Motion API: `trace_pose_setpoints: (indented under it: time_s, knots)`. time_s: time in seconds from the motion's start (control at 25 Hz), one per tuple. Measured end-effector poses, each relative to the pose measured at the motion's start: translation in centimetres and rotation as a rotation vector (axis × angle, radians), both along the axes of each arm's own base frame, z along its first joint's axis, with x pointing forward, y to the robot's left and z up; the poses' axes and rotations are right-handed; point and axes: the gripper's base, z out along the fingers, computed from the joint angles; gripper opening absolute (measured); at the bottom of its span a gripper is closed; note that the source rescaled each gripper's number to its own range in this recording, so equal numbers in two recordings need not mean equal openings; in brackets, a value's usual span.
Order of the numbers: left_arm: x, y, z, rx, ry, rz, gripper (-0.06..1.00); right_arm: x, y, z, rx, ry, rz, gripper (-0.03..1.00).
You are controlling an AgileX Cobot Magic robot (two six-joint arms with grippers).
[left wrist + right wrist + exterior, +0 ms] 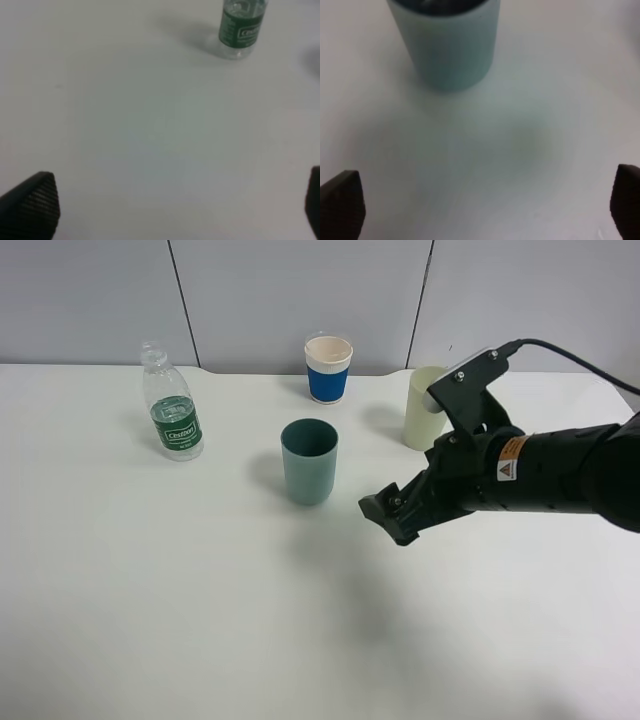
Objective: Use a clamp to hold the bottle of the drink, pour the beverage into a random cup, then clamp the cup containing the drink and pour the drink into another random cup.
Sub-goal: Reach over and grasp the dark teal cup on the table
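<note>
The right gripper (482,212) has its jaws spread wide and holds nothing. It hangs above the table (150,590), aimed at the teal cup (309,462), which stands upright near ahead, untouched. The left gripper (172,207) is likewise wide and empty, with the bottle (172,412) upright well ahead of it. Behind the teal cup stands the blue-banded cup (328,368). The pale cup (424,408) is partly hidden behind the right arm (560,470).
</note>
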Motion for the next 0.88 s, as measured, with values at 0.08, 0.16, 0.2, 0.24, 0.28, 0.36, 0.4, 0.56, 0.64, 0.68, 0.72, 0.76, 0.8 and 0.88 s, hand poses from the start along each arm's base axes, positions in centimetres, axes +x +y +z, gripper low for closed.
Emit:
trace_pose_setpoints:
  time_s: [0.08,0.16,0.2,0.24,0.28,0.36,0.4,0.56,0.64,0.68,0.72,0.76,0.8,0.88]
  knots:
    - [0.0,0.0,0.0,0.000,0.000,0.000,1.00,0.3,0.2,-0.9,0.002,-0.001,-0.002,0.95]
    - [0.0,0.0,0.0,0.000,0.000,0.000,1.00,0.7,0.5,-1.5,0.007,-0.010,-0.003,0.95]
    - [0.0,0.0,0.0,0.000,0.000,0.000,1.00,0.9,0.6,-1.9,0.010,-0.015,-0.004,0.95]
    - [0.0,0.0,0.0,0.000,0.000,0.000,1.00,1.1,0.7,-2.4,0.013,-0.019,-0.005,0.95]
    - [0.0,0.0,0.0,0.000,0.000,0.000,1.00,1.2,0.9,-2.7,0.019,-0.025,-0.007,0.95]
    - [0.0,0.0,0.0,0.000,0.000,0.000,1.00,1.6,1.1,-3.6,0.019,-0.028,-0.007,0.95]
    - [0.0,0.0,0.0,0.000,0.000,0.000,1.00,1.7,1.2,-3.9,0.022,-0.039,-0.005,0.95]
    - [0.0,0.0,0.0,0.000,0.000,0.000,1.00,2.2,1.6,-5.3,0.022,-0.077,0.011,0.95]
    - [0.0,0.0,0.0,0.000,0.000,0.000,1.00,2.5,1.7,-6.0,0.023,-0.098,0.021,0.95]
    - [0.0,0.0,0.0,0.000,0.000,0.000,1.00,2.6,1.8,-6.1,0.030,-0.113,0.024,0.95]
    - [0.0,0.0,0.0,0.000,0.000,0.000,1.00,2.7,1.9,-6.4,0.034,-0.123,0.028,0.95]
    - [0.0,0.0,0.0,0.000,0.001,0.000,1.00,2.8,2.0,-6.6,0.038,-0.139,0.036,0.95]
    - [0.0,0.0,0.0,0.000,0.001,0.000,1.00,2.8,2.1,-6.9,0.037,-0.155,0.052,0.95]
    - [0.0,0.0,0.0,0.000,0.001,0.000,1.00,2.9,2.4,-7.4,0.034,-0.178,0.084,0.95]
